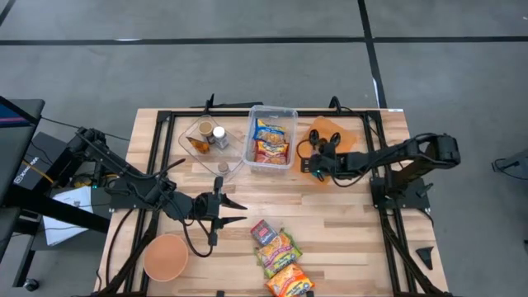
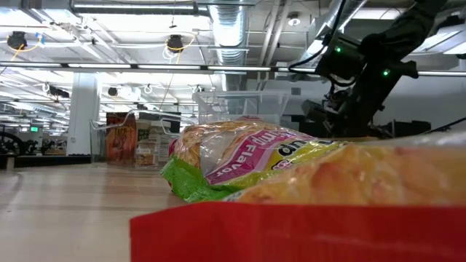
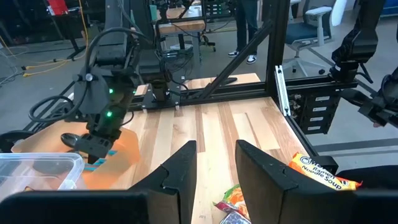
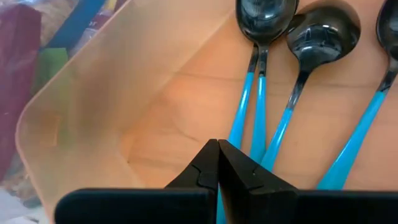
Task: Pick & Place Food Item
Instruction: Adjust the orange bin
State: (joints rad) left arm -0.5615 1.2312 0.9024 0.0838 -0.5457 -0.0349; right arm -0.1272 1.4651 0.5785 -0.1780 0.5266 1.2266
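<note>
Several food packets (image 1: 279,257) lie loose on the wooden table near its front edge, and they fill the low view (image 2: 247,156). More packets (image 1: 272,140) lie in a clear bin (image 1: 272,109) at the far middle. My left gripper (image 1: 233,208) hovers open left of the loose packets, with nothing between its fingers (image 3: 186,163). My right gripper (image 1: 312,165) is shut and slants down over black spoons with blue handles (image 4: 261,93). The spoons lie on an orange mat (image 1: 334,132) right of the bin's wall (image 4: 93,106). My right gripper (image 4: 217,149) has its shut fingertips right over the blue handle (image 4: 239,127) of one spoon, coming slanting down from above. The fingers themselves hide the spot, so I cannot tell whether they touch the handle.
A second clear container with jars (image 1: 208,136) stands left of the bin. An orange bowl (image 1: 165,257) sits at the near left. Black frame rails (image 1: 388,206) run along both sides of the table. Bare wood lies between the bin and the loose packets.
</note>
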